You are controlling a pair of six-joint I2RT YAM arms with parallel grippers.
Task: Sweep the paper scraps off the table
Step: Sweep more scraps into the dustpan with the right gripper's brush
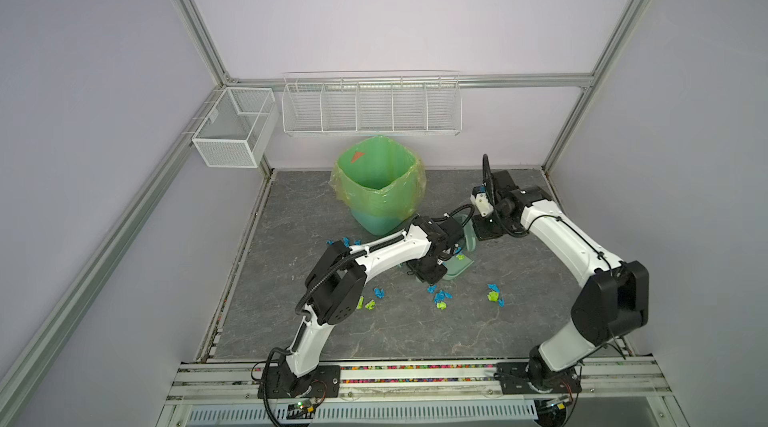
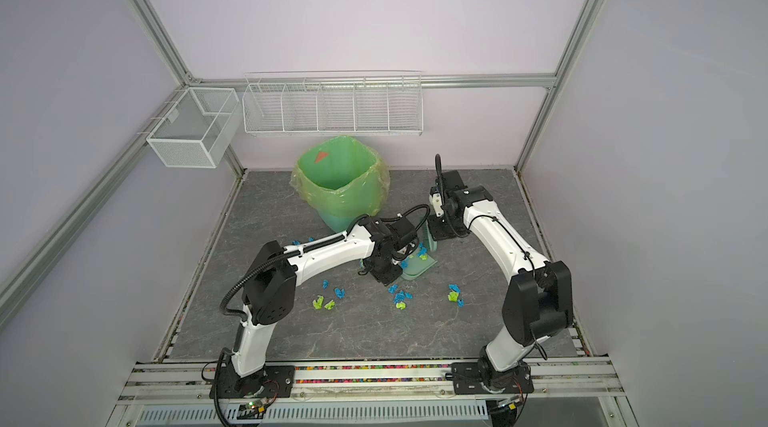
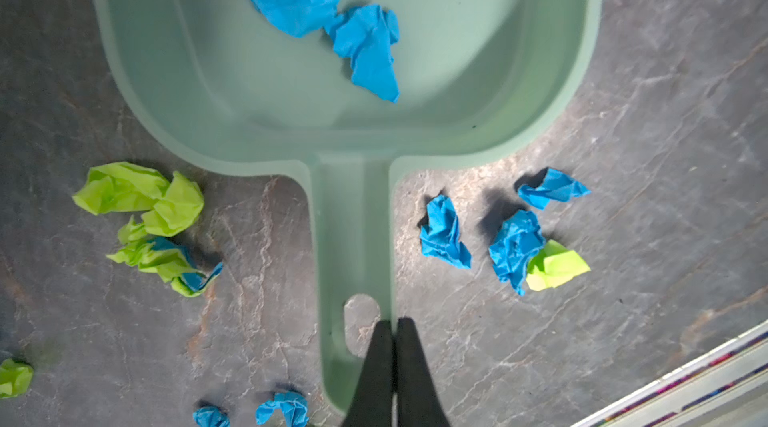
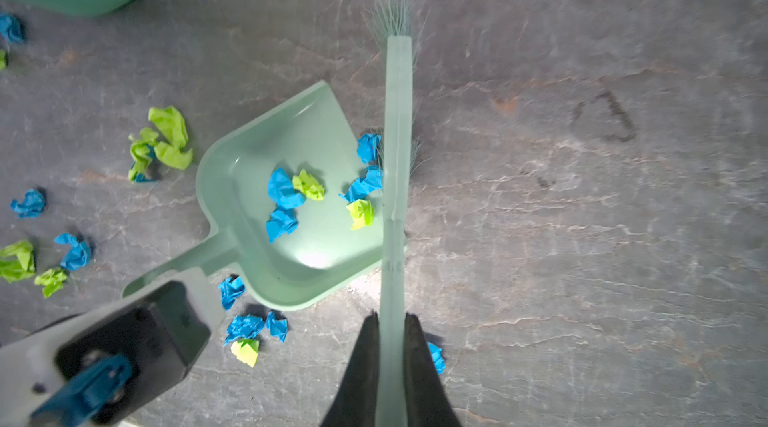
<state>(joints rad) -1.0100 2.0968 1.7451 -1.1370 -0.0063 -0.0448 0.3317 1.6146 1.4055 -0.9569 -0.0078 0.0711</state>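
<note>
We have the left gripper (image 3: pixel 394 323) pressed together on one side wall of the dustpan (image 3: pixel 457 51) handle, beside its hang hole. The right gripper (image 4: pixel 392 317) is pinching the brush (image 4: pixel 398 113) by its handle. The brush's long axis runs straight across the dustpan's open mouth, so the paper scraps (image 4: pixel 361 188) at the lip lie on the pan side of the bristles, and we judge the right arm the nearer one to nudge them in. A few more sit deeper in the dustpan. Most of the rest lie on the table (image 4: pixel 582 238) behind the dustpan, on either side of its handle, away from the brush. The left wrist view shows that grip and those stragglers but no brush. The right wrist view shows the brush along the mouth, and both top views add the bin (image 1: pixel 376 184) standing beyond the dustpan.
</note>
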